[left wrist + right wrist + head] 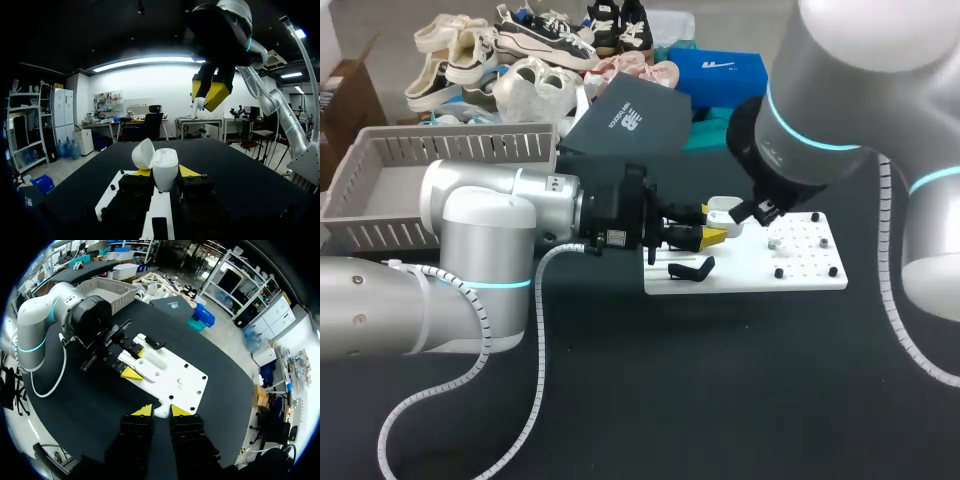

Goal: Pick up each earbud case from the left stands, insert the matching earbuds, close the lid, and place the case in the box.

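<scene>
A white earbud case [165, 169] with its lid [143, 152] swung open stands upright between the yellow fingertips of my left gripper [165, 173], which is shut on it. In the head view this gripper [713, 226] holds the case [722, 210] over the left end of the white board [800, 275]. My right gripper [210, 95] hangs a little above and beyond the case, shut on a small white earbud [198, 104]. From the right wrist view, the right gripper [161, 411] looks down on the case [150, 365] and the board [185, 385].
A grey slatted box [420, 160] stands at the back left, behind my left arm. A black stand [690, 268] and several black pegs sit on the board, with small white pieces [775, 242] near its right end. A dark shoebox [630, 115] lies behind.
</scene>
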Robot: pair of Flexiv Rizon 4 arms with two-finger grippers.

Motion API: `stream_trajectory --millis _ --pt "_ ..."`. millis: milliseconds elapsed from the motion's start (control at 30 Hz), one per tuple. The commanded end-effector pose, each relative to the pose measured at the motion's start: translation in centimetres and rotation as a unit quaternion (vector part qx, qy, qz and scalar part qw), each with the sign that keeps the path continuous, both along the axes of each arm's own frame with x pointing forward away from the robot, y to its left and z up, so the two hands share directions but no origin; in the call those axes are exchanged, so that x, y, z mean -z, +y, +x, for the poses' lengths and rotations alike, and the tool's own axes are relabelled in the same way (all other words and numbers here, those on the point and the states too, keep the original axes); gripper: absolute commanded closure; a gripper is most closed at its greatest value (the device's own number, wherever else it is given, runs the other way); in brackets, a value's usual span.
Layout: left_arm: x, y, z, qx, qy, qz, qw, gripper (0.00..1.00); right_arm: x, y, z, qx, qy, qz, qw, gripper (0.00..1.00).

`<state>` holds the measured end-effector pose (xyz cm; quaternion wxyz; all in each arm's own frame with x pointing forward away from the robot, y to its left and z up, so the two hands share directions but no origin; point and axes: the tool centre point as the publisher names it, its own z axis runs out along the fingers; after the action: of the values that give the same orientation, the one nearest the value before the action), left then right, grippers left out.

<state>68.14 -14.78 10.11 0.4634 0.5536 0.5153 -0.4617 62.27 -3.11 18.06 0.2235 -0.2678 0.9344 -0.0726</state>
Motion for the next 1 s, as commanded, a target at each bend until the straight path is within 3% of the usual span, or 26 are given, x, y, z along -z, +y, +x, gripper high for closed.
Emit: stream_trajectory --millis 33,267,733,800,867,967,1000 --pt "0.1 0.0 0.2 0.003 0.000 0.000 1.000 1.00 0.2 1.3 0.5 0.021 0.034 -0.007 0.999 1.00" --pt "0.1 0.0 0.2 0.003 0.000 0.000 1.000 1.00 -0.5 1.7 0.2 0.021 0.077 0.015 0.997 1.00" --pt "0.1 0.0 0.2 0.003 0.000 0.000 1.000 1.00 -0.5 1.7 0.2 0.021 0.077 0.015 0.997 1.00" --pt "0.1 0.0 0.2 0.003 0.000 0.000 1.000 1.00 -0.9 2.1 1.0 0.049 0.078 0.008 0.996 1.00" --pt "0.1 0.0 0.2 0.003 0.000 0.000 1.000 1.00 -1.4 2.4 1.8 0.099 0.083 0.033 0.991 1.00" --pt "0.1 0.0 0.2 0.003 0.000 0.000 1.000 1.00 -1.6 2.0 2.5 0.173 0.105 0.067 0.977 1.00" --pt "0.1 0.0 0.2 0.003 0.000 0.000 1.000 1.00 -1.5 1.7 2.6 0.192 0.094 0.060 0.975 1.00"
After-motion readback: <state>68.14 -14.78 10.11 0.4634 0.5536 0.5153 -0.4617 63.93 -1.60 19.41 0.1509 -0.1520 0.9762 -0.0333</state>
